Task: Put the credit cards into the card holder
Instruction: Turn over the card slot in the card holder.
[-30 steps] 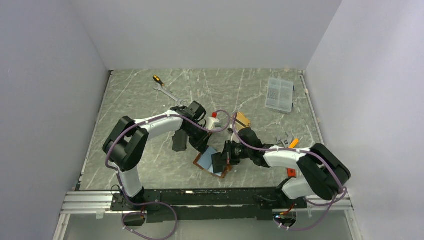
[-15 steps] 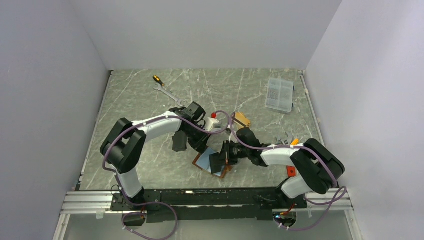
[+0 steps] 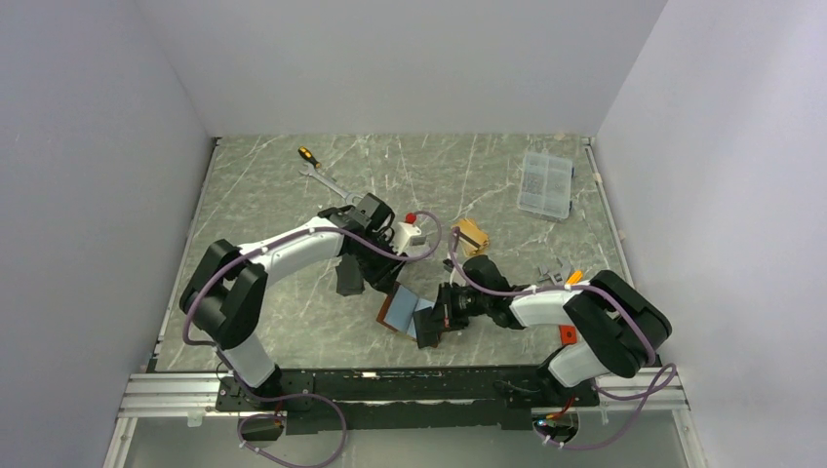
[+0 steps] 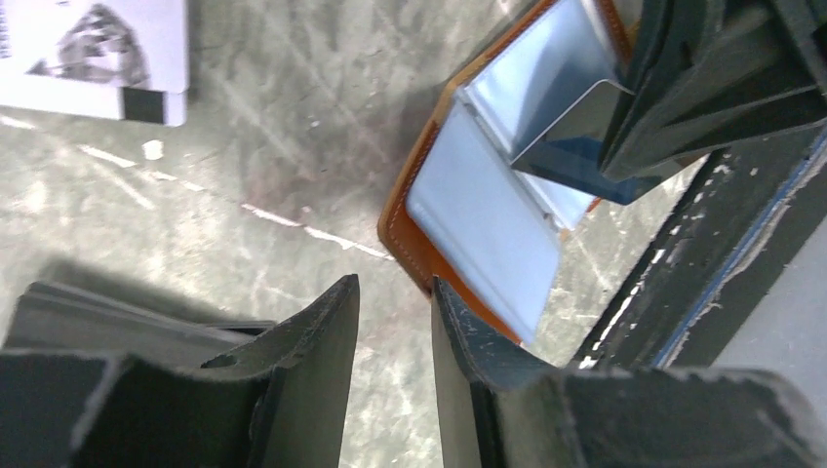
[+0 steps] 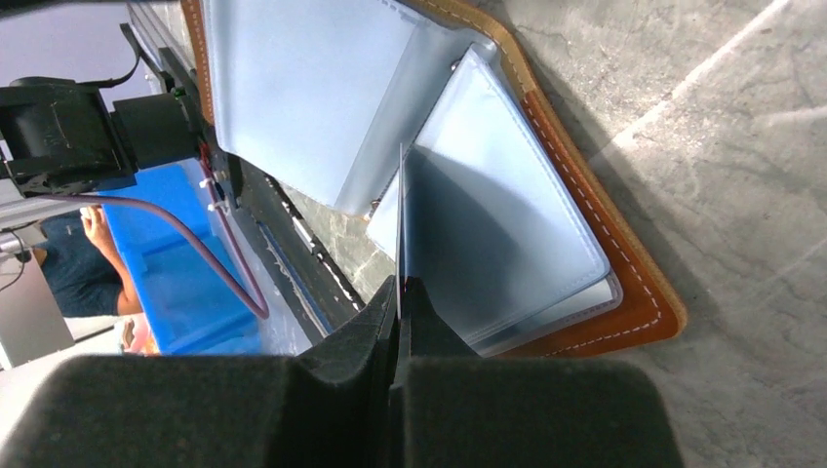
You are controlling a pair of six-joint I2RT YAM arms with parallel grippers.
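1. Card holder [image 3: 400, 310] lies open on bench [image 3: 273, 322], near centre, btwn the two arms.
2. Pouch [image 3: 348, 279] sits just left of card holder; left end effector [image 3: 388, 285] is btwn them, over bare bench.
3. Right end effector [image 3: 436, 322] is at card holder's right side, on an inner sleeve [image 5: 488, 234].
4. Credit card [image 4: 93, 49] lies flat on bench, apart from card holder.
5. Wrench [image 3: 327, 182] & screwdriver [image 3: 307, 154] are back left; compartment box [image 3: 546, 183] is back right.
6. Small box [image 3: 472, 234] is behind card holder, slightly right.
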